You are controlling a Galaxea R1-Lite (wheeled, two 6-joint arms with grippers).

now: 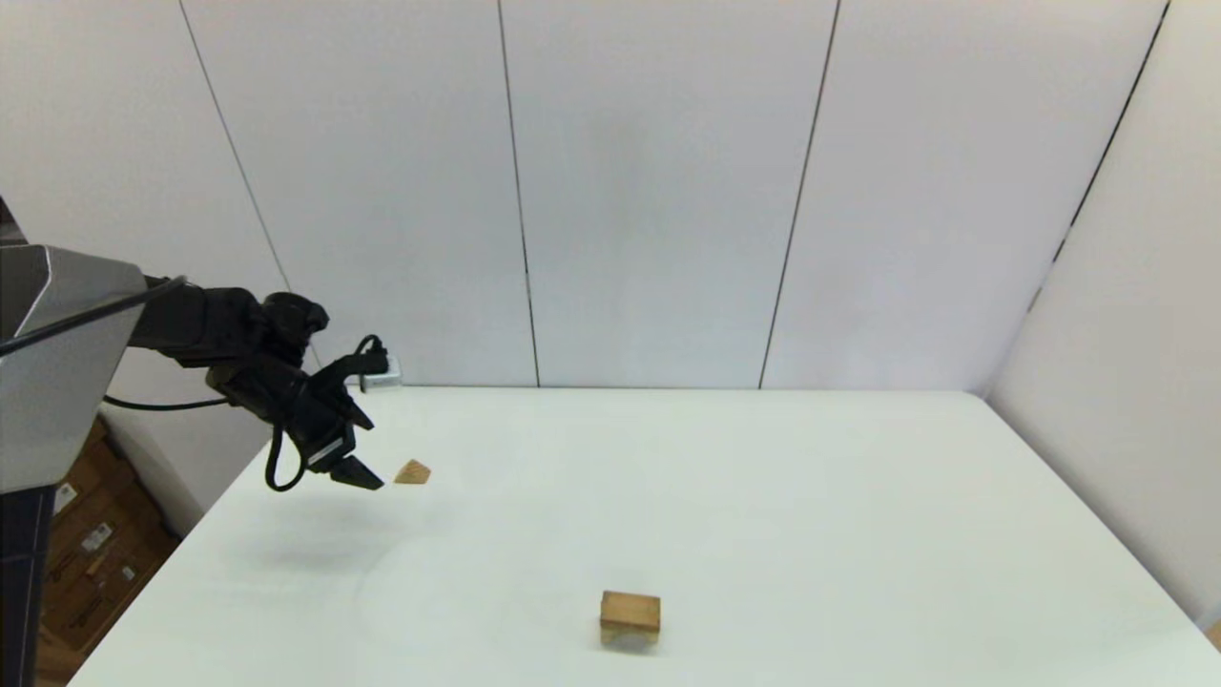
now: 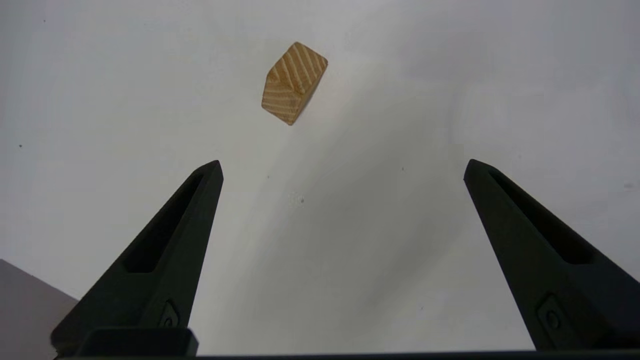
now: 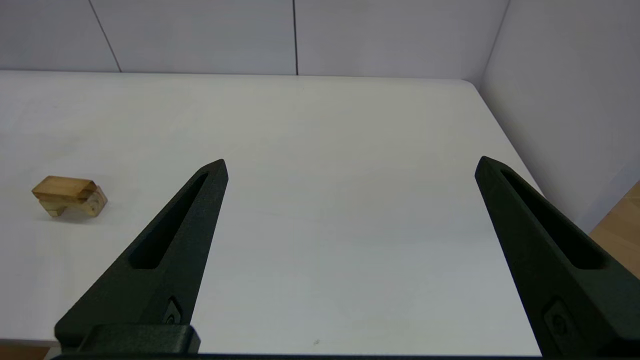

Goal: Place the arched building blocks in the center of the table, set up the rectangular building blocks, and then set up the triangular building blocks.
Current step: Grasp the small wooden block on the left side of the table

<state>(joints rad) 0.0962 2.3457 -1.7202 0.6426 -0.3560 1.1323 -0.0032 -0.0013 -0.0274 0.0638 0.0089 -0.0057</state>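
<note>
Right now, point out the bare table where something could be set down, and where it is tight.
The table is bare across its right half, from the stacked rectangular slab on the arched block out to the right edge and back to the wall. Tightest is the far left, where the open left gripper hangs close beside the triangular block. The right gripper is open.

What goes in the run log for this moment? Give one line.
left claw open, above table near triangular block | rectangular slab on arched block | right claw open, idle

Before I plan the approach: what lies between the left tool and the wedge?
Only bare table, per the left wrist view, between left tool and wedge.
</note>
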